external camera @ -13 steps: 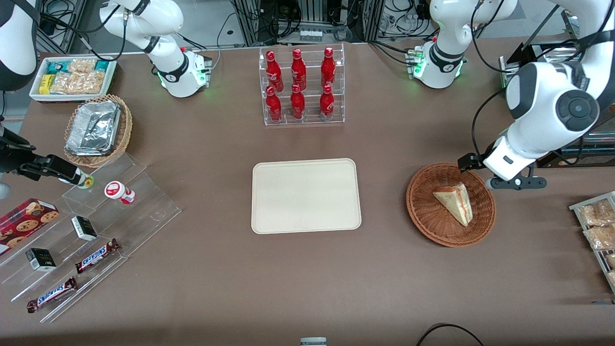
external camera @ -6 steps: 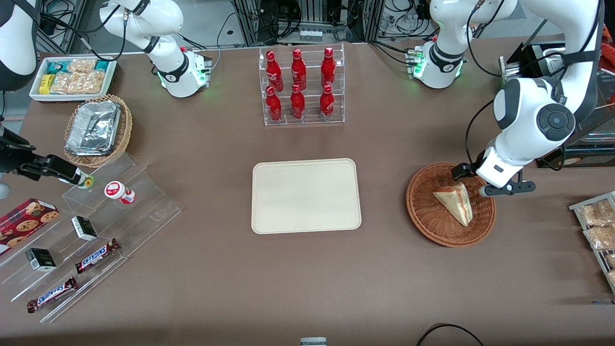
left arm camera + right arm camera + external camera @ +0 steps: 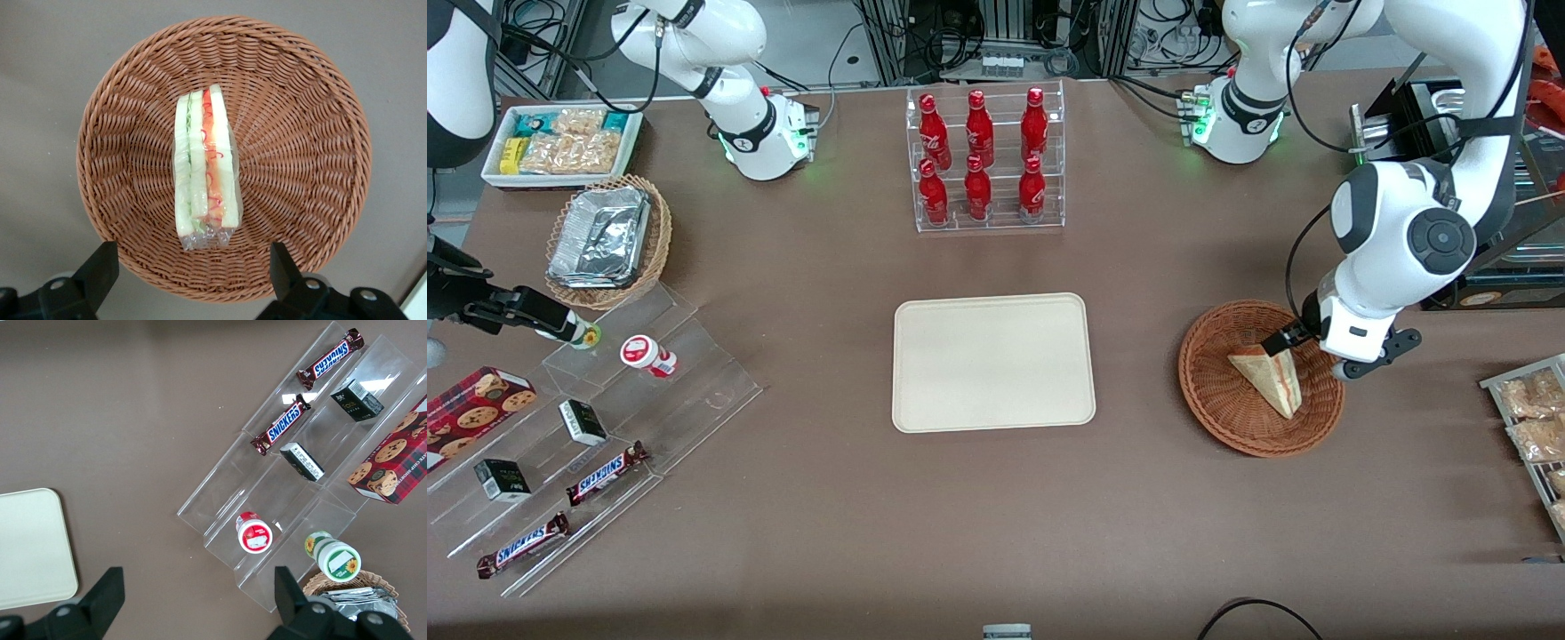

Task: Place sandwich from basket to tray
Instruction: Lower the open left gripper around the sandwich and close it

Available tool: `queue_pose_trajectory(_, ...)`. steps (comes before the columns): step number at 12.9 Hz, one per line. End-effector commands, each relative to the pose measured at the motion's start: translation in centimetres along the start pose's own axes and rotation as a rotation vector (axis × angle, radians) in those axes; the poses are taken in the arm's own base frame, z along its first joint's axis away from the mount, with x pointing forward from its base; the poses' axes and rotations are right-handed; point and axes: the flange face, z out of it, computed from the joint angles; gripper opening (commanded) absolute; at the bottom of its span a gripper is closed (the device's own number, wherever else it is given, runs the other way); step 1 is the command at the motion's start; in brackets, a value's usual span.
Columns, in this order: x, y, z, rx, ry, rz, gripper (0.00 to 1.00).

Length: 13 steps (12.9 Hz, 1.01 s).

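The left arm's gripper [image 3: 1303, 351] hangs right above the round reddish-brown woven wicker basket [image 3: 1218, 391], over the part of the bowl farther from the front camera. From the wrist camera both black fingers [image 3: 100, 267] stand wide apart, one on each side of the small triangular sandwich wedge in clear wrap [image 3: 205, 167] — nothing is between them, and they are clear of the bread.

The sandwich [image 3: 1269, 375] lies in the basket [image 3: 313, 160] on the bowl's woven floor, its pale bread layers and the red and green filling showing edge-on to the wrist camera. Its wide end sits under the gripper and its narrow tip points toward the front camera.

The flat cream-beige rectangular tray with rounded corners [image 3: 993, 363] rests in the middle of the brown table [image 3: 996, 516], well apart from the basket, toward the parked arm's end — its surface is bare. Farther from the front camera than the tray stands a clear acrylic rack of red bottles [image 3: 985, 160].
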Motion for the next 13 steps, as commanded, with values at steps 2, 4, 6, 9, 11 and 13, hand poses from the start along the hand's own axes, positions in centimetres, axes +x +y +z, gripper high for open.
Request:
queue_pose_trajectory(2, 0.3, 0.5, 1.6, -0.017, 0.011, -0.092, 1.0)
queue_pose_trajectory(4, 0.6, 0.5, 2.2, -0.019, 0.011, -0.096, 1.0)
queue_pose_trajectory(6, 0.7, 0.7, 3.1, -0.021, 0.011, -0.099, 1.0)
queue_pose_trajectory(9, 1.0, 0.9, 4.8, -0.028, 0.016, -0.111, 1.0)
queue_pose_trajectory(11, 1.1, 1.0, 5.7, -0.032, 0.017, -0.113, 1.0)
queue_pose_trajectory(13, 1.2, 1.0, 6.8, -0.027, 0.007, -0.125, 1.0)
